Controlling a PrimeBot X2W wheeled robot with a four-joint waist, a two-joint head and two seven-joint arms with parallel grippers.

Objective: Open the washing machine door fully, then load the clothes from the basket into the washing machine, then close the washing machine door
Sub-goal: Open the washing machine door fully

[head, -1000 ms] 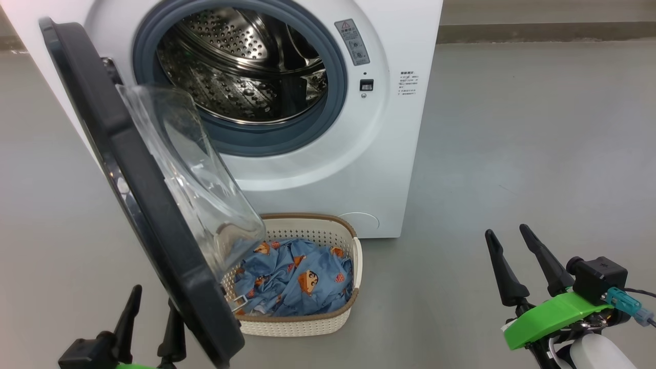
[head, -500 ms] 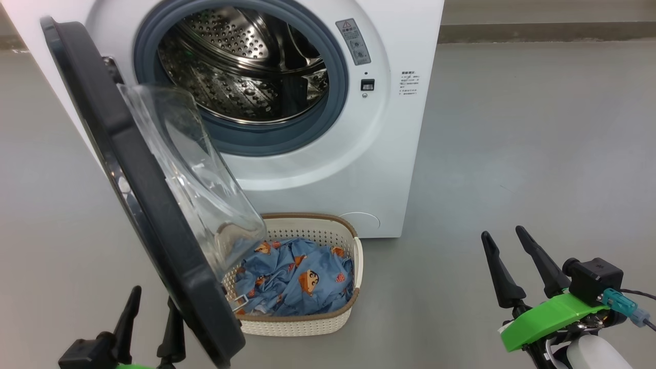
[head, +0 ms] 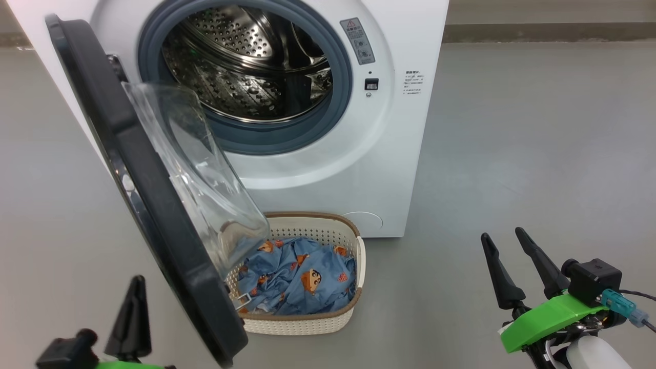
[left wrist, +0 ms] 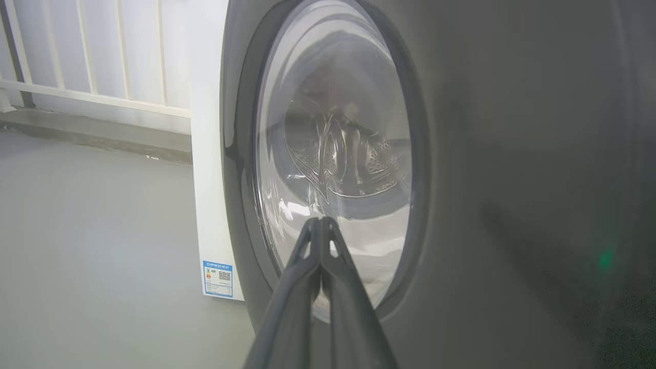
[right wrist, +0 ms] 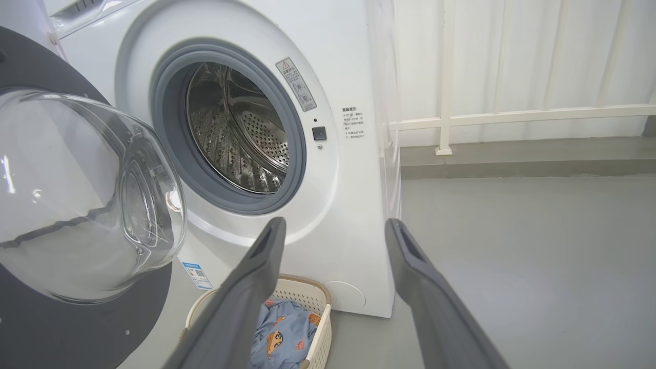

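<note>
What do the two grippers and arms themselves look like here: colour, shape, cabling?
The left gripper and right gripper each have two long, tapering dark fingers on a bright green bracket. The right one also carries a black box, a teal plug with a thin dark cable, and a pale rounded forearm below.

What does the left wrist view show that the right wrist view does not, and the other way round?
Left wrist view: the left gripper, fingertips pressed together, in front of the glossy outer face of the washing machine door. Right wrist view: the right gripper, open, the door's inner side, and the basket holding the clothes. Both: the washing machine, its steel drum, the blue label and the grey floor.
</note>
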